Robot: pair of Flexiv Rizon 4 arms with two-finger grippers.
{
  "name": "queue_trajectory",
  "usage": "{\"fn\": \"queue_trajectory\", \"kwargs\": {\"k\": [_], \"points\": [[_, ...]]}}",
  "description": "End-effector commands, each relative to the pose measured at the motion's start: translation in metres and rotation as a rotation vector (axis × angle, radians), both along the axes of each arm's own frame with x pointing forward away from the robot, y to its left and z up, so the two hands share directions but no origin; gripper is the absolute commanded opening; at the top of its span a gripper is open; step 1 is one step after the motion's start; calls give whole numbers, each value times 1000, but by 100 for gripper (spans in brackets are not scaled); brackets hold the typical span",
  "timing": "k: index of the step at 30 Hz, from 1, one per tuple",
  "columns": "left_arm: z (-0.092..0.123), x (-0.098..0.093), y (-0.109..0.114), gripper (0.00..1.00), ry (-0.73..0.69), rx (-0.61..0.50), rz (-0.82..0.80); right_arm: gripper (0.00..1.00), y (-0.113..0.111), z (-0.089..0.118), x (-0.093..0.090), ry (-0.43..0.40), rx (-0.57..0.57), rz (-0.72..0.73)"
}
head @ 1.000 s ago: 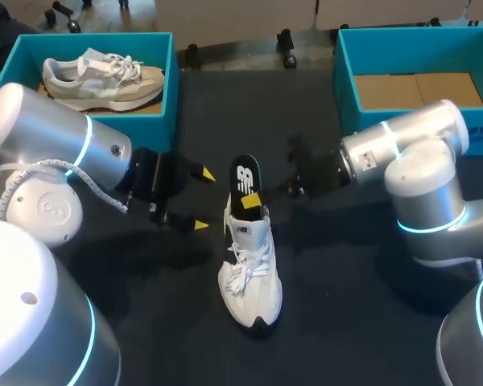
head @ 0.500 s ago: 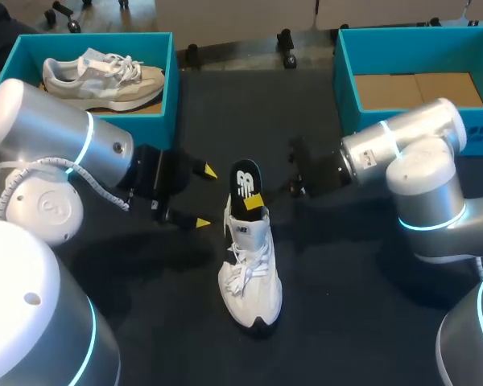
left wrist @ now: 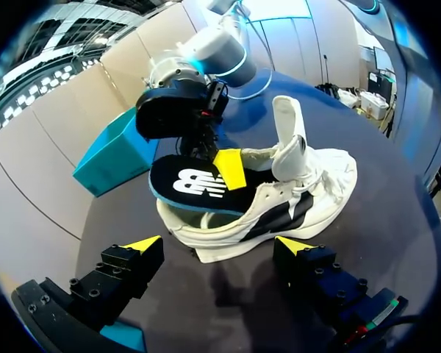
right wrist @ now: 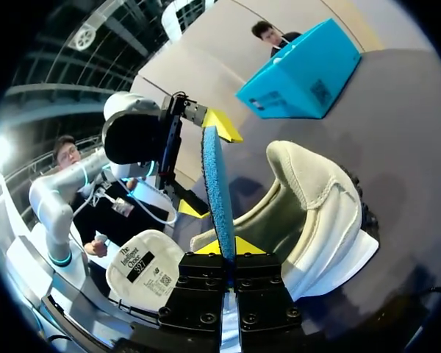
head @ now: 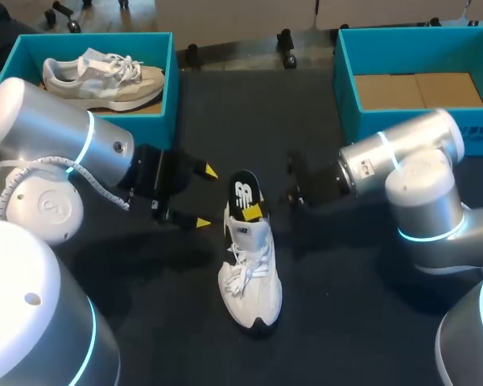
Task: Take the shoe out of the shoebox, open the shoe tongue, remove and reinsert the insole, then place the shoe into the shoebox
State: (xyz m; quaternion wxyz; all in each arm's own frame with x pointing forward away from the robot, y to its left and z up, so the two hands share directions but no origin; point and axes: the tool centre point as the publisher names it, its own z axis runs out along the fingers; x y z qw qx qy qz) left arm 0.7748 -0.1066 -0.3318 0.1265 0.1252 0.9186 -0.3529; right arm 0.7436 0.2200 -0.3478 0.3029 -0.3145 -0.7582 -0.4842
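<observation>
Your right gripper (head: 253, 212) is clamped on the dark insole (head: 243, 191), which sits partly in the heel opening of the white sneaker (head: 251, 277). The shoe stands on the black table (head: 346, 305), well apart from the teal shoebox (head: 344, 88) on your right. Your left gripper (head: 204, 197) hangs just beside the heel, fingers spread wide.

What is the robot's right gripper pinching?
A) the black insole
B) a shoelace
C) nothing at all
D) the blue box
A: the right gripper has both yellow tips closed on the insole, which sticks up out of the heel of the white shoe.
</observation>
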Motion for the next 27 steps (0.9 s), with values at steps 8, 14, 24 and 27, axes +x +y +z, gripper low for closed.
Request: {"fn": "queue_trajectory", "kwargs": {"k": [8, 14, 24, 27], "points": [[1, -1, 0, 100, -1, 5, 2, 22, -1, 11, 8, -40, -42, 7], [1, -1, 0, 100, -1, 5, 2, 20, -2, 18, 20, -71, -43, 24], [1, -1, 0, 100, -1, 5, 2, 0, 0, 10, 32, -119, 69, 36], [1, -1, 0, 100, -1, 5, 2, 0, -2, 6, 29, -100, 59, 42]]}}
